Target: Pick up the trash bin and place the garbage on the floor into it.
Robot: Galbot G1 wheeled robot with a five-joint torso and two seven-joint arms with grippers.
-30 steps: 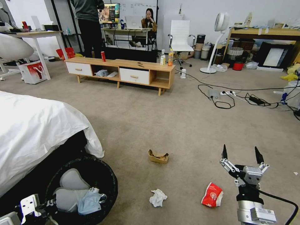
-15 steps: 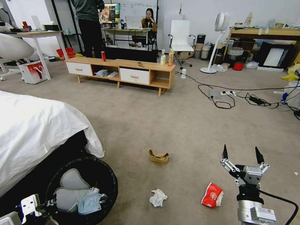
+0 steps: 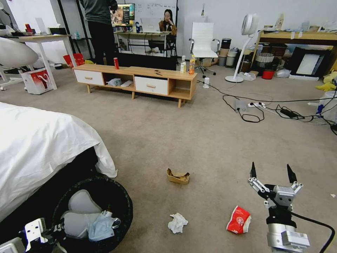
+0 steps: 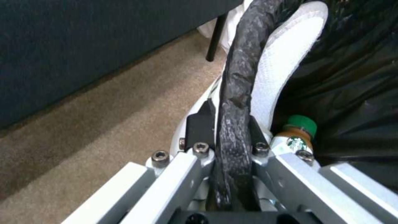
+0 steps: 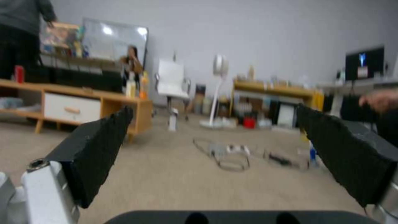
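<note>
The left gripper point(image 4: 232, 137) is pinching the rolled black rim of the trash bin point(image 3: 116, 191), with one finger point(image 4: 199, 124) outside the bin and the other inside, so it is closed tight on the rim. Just past the inside finger, a small brown bottle with a green cap point(image 4: 299, 133) is standing in the bin, touching a white padded thing point(image 4: 286, 59) that is leaning on the black bag. From above, pale cloth and a blue face mask point(image 3: 100, 226) are lying in the bin too. The bin is sitting low beside the bed point(image 3: 38, 144), whose white sheet is hanging down next to it.

The right gripper point(image 3: 271, 173) is hanging over the floor point(image 3: 196, 140) with its two black fingers point(image 5: 99, 146) spread wide apart, and nothing is sitting between them. Close by, on the side toward the bin, a crushed red and white cup point(image 3: 238, 219) is lying on the carpet. A bit farther that way, a crumpled white tissue point(image 3: 177, 222) is lying between the cup and the bin. Past the tissue, farther out, a tan cardboard tray point(image 3: 178, 176) is resting on the carpet.

Well ahead of the right fingers, black cables point(image 3: 251, 110) are snaking across the floor. Far off, a low wooden cabinet point(image 3: 140, 81) is standing with a red can point(image 3: 116, 63) and bottles on top.
</note>
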